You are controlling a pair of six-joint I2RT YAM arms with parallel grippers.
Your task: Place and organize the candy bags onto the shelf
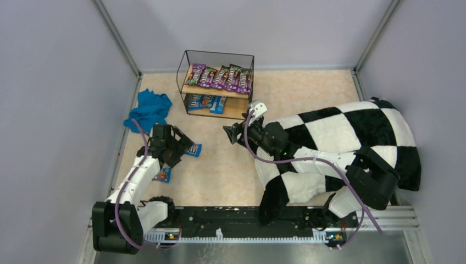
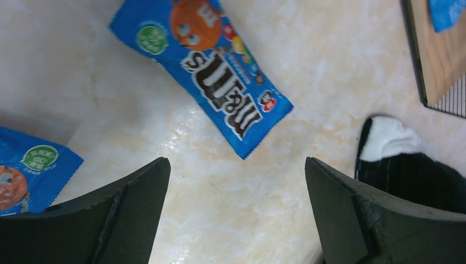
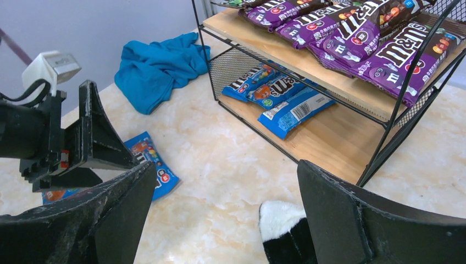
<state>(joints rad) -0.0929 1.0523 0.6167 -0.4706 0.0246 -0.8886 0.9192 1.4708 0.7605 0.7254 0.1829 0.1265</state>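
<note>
The wire shelf [image 1: 237, 108] stands at the back. Its top board holds several purple candy bags [image 1: 220, 77]. Its lower board holds blue bags [image 1: 206, 102]. One blue candy bag [image 1: 193, 149] lies flat on the table. My left gripper [image 1: 184, 147] is open and empty just above its near end [image 2: 214, 71]. A second blue bag [image 1: 162, 175] lies closer to me, at the left edge of the left wrist view [image 2: 30, 176]. My right gripper [image 1: 233, 133] is open and empty, well above the table in front of the shelf [image 3: 340, 143].
A teal cloth [image 1: 148, 110] lies left of the shelf. A black-and-white checkered pillow [image 1: 351, 137] covers the right side, under my right arm. Its corner [image 3: 283, 225] lies on the table below my right gripper. Grey walls close in the table.
</note>
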